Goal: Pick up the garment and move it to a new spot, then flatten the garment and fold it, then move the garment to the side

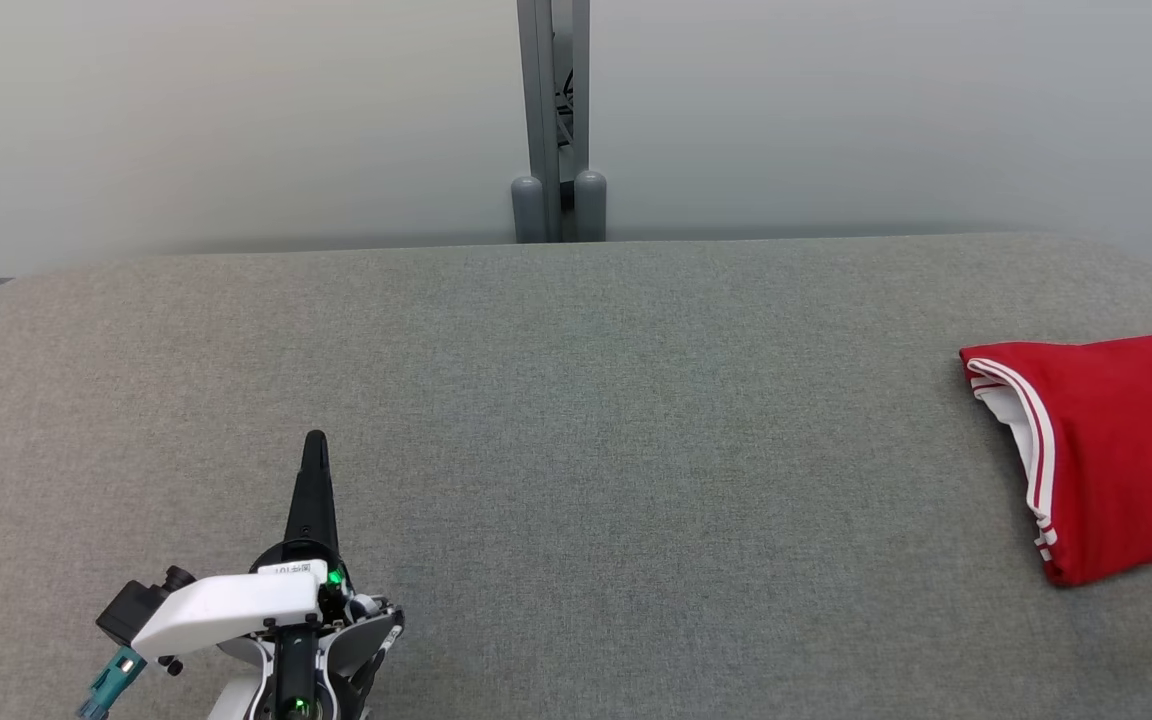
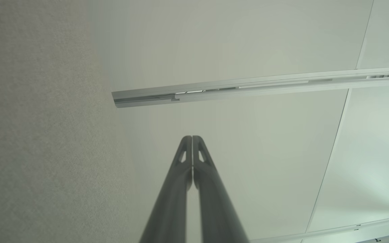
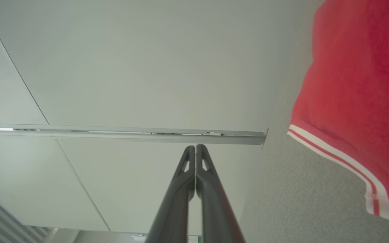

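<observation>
- Nearest to us, at about 7 o'clock in the head view, the left end effector (image 1: 315, 442) points toward 12 o'clock over the grey table (image 1: 576, 400). Its fingers are pressed together on nothing, and its own wrist view shows the same.
- Likewise, the right end effector (image 3: 195, 147) is clenched and empty in its wrist view. The red garment (image 3: 356, 84) lies near it at 2 o'clock, and the two do not touch.
- Farther out, at 3 to 4 o'clock in the head view, the garment rests flat by the table's right edge as a compact shape. Its white-striped edge (image 1: 1031, 440) faces 9 o'clock, and part of the cloth runs off the frame.
- Farthest, at 12 o'clock, a grey post (image 1: 551, 120) stands against the pale wall (image 1: 236, 120).
- We judge the garment folded and set aside, so the last step looks finished or nearly so.
- If the garment must go farther, we think the right end effector would first have to open, then reach toward 2 o'clock and take the folded layers together so they do not spill apart.
</observation>
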